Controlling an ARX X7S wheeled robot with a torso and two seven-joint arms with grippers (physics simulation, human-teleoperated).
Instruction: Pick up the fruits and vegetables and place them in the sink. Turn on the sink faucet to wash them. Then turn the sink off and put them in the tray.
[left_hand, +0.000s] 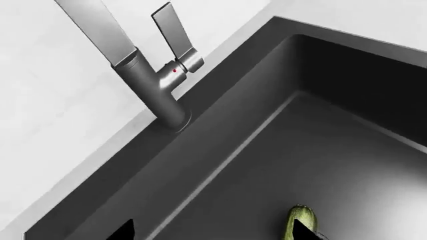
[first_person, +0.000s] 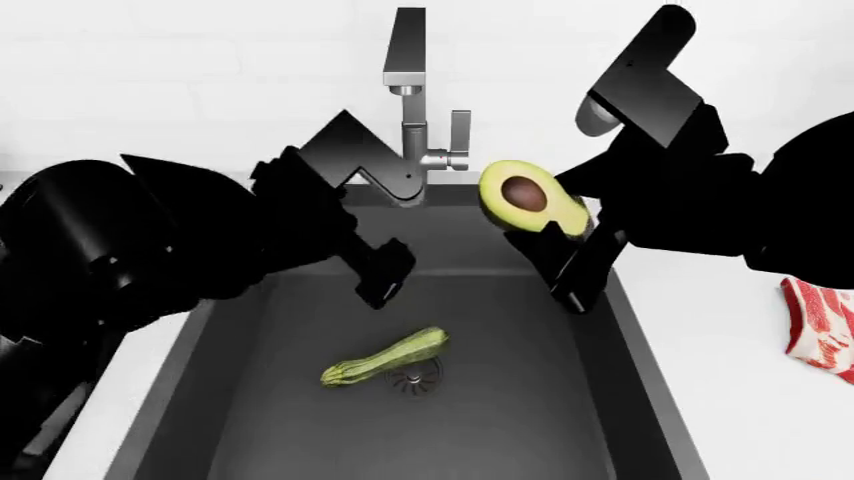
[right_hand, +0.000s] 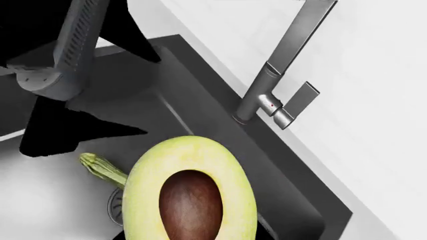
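Note:
A halved avocado (first_person: 531, 197) with a brown pit hangs above the right side of the dark grey sink (first_person: 561, 400), my right gripper (first_person: 561, 235) shut on it. It fills the lower middle of the right wrist view, avocado (right_hand: 190, 195). The striped zucchini (first_person: 387, 357) lies on the basin floor by the round drain (first_person: 416, 378). My left gripper (first_person: 380, 275) hovers open and empty over the basin's back left; its wrist view shows the zucchini tip (left_hand: 300, 220) beside one finger. The steel sink faucet (first_person: 407, 90) stands behind, its lever (first_person: 461, 130) on the right. The tray is out of view.
A red-and-white bacon piece (first_person: 821, 325) lies on the white counter right of the sink. A white wall runs behind the faucet (left_hand: 157, 95). My left arm (right_hand: 67, 60) crosses the right wrist view above the basin.

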